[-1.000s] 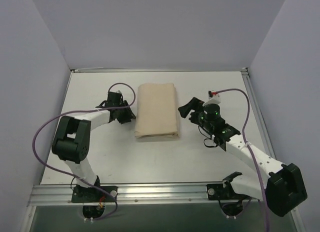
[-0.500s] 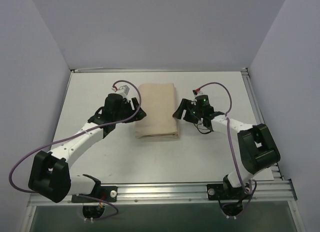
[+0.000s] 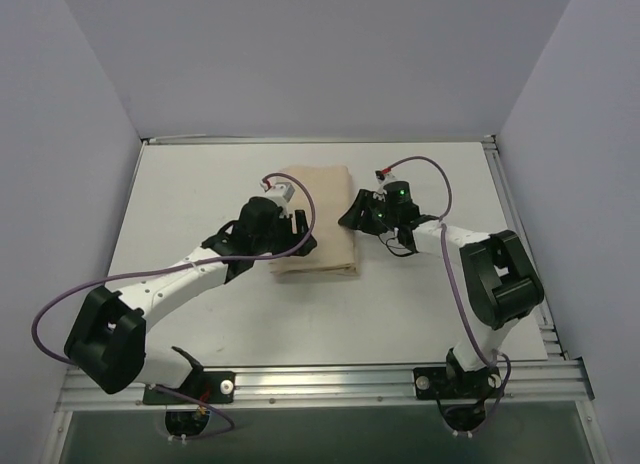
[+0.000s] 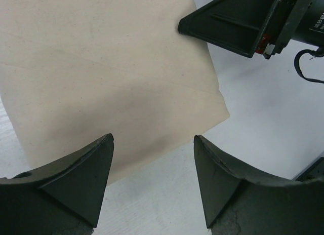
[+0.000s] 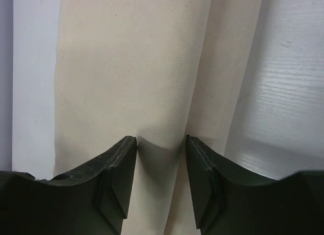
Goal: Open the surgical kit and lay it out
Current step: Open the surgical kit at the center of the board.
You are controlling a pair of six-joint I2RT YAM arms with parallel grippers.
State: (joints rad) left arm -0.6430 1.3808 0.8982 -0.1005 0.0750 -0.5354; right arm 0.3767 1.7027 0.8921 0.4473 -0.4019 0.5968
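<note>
Unwrapping not yet begun; cloth wrap (image 3: 315, 221) lies folded mid-table (image 3: 180, 184); right gripper (image 5: 161, 144) is closing on a fold at its edge; left gripper (image 4: 153, 144) is spread above it; lifting the flap is judged next.

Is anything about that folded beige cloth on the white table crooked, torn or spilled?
Nothing stands out. The folded beige cloth bundle lies flat and square on the white table, still closed, with no tear or stain visible. The only irregularity is a small pucker where the right gripper is closing on its folded edge. The left gripper hangs open over its near corner.
</note>
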